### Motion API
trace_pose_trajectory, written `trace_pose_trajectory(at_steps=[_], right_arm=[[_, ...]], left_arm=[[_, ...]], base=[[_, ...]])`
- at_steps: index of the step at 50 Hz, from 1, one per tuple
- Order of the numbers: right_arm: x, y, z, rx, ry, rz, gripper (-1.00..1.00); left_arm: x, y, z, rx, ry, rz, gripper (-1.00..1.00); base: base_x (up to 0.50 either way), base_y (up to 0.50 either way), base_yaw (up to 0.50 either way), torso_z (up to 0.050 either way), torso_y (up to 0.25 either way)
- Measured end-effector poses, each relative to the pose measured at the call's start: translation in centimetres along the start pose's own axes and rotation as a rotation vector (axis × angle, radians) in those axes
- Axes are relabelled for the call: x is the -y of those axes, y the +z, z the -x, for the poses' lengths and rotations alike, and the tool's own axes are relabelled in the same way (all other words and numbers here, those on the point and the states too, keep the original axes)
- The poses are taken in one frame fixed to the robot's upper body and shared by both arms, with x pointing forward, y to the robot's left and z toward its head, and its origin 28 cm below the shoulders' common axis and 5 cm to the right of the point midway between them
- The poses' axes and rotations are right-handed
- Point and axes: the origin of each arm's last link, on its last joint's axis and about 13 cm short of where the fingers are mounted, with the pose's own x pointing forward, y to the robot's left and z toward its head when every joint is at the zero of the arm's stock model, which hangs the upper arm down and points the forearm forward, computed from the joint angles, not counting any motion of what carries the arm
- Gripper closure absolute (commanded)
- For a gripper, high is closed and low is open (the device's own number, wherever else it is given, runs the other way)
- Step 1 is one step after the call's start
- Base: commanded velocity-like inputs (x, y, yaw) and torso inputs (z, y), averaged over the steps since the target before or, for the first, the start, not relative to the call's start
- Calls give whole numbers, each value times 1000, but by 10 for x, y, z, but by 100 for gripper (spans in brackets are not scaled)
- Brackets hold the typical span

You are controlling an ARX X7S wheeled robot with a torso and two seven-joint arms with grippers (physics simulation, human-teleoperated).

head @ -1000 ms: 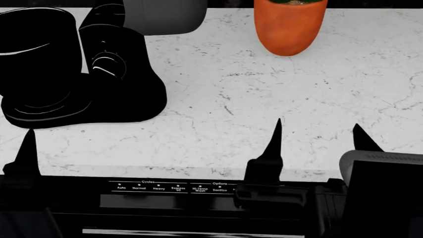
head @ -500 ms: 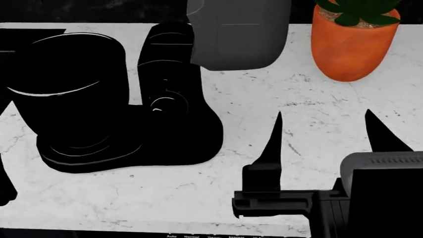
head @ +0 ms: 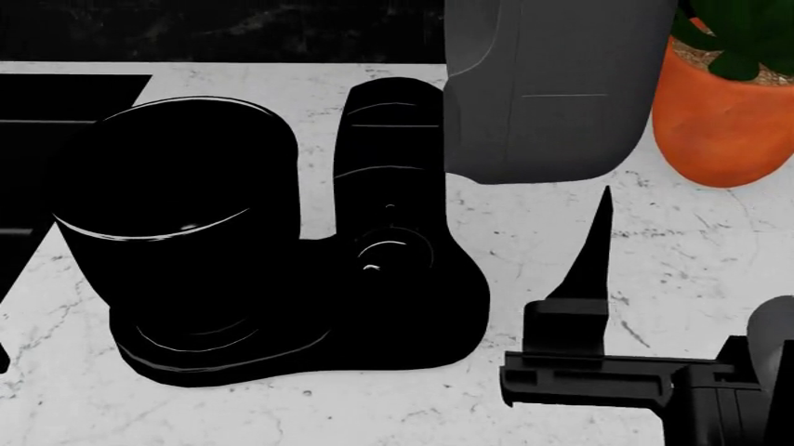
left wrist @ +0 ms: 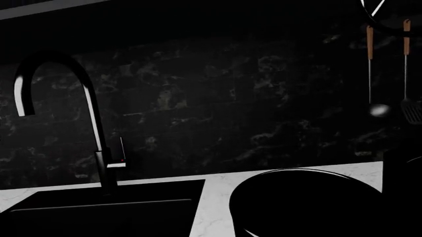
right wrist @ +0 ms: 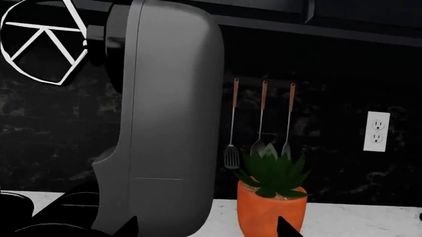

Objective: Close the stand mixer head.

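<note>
The stand mixer head (head: 546,84) is a matte grey rounded block, tilted up and back above the glossy black mixer body with its round dial knob (head: 378,253) and black bowl (head: 186,214). In the right wrist view the head (right wrist: 168,123) stands nearly upright, with a whisk (right wrist: 43,39) at its top end. My right gripper (right wrist: 207,227) is open and empty, just in front of the head's lower end; one of its fingers (head: 596,251) shows in the head view. My left gripper's jaws do not show; its wrist view faces the bowl (left wrist: 310,202).
An orange plant pot (head: 726,121) stands right of the mixer head on the white marble counter (head: 372,400). A black faucet (left wrist: 92,123) and dark sink (left wrist: 105,207) lie left of the bowl. Utensils (right wrist: 260,123) hang on the dark back wall, beside a wall outlet (right wrist: 376,131).
The head view has moved closer over the counter, so the mixer and pot sit larger and further right. My right gripper has shifted right and nearer the grey head.
</note>
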Motion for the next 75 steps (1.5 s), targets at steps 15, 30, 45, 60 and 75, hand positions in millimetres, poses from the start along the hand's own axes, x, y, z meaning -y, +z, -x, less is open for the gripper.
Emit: trace_pose_trajectory(at_steps=[15, 30, 45, 60, 75], right_arm=[[27, 54, -27, 44, -24, 60, -100], [51, 103, -58, 57, -82, 135, -100], [75, 115, -83, -36, -134, 245, -100], [68, 119, -137, -115, -45, 217, -100], [39, 127, -164, -75, 41, 223, -100]], left_arm=[[0, 1, 3, -3, -5, 0, -100], [0, 1, 4, -8, -9, 2, -100], [-1, 2, 5, -11, -5, 5, -100], [-3, 1, 4, -13, 0, 10, -100], [-6, 2, 4, -10, 13, 16, -100]], base=[[0, 0, 0, 0, 0], [0, 0, 0, 0, 0], [0, 0, 0, 0, 0], [0, 0, 0, 0, 0], [7, 0, 5, 0, 0]])
